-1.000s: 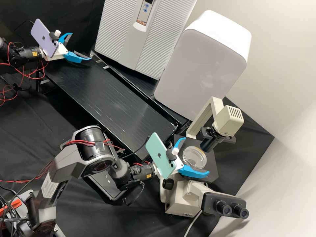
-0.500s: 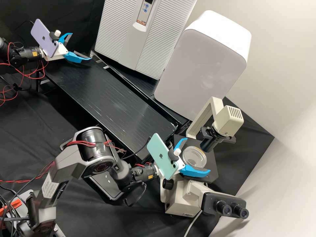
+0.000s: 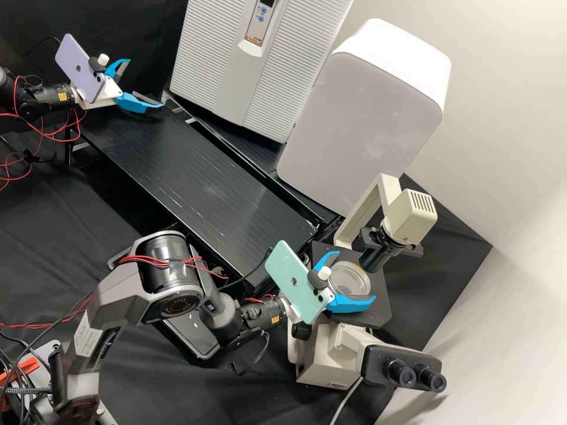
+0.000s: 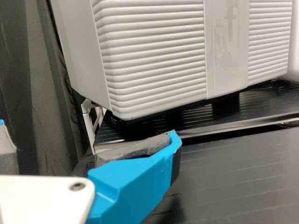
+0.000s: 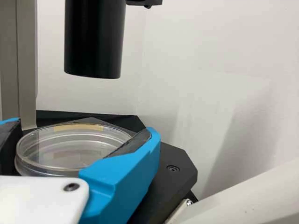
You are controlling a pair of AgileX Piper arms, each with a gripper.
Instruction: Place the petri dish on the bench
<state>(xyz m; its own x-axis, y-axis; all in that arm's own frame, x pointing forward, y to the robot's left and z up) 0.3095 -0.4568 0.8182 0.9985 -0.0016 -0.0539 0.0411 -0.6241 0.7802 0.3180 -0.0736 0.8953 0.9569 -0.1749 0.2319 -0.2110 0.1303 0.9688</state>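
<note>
Petri dish is seen on the microscope stage, between the well-parted sides of the right pincer; whether it is touched cannot be told. Nothing is held by the left pincer, spread wide. The approach is judged done; lifting and setting on the bench are still needed. Counted: one dish, one microscope, two pincers, two phones.

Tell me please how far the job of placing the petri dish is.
Done: the right gripper is at the petri dish, jaws apart around it. In hand: probably the grip; whether they touch it, I cannot tell. Left: lifting it off the microscope stage, where it rests, and placing it on the bench.
</note>
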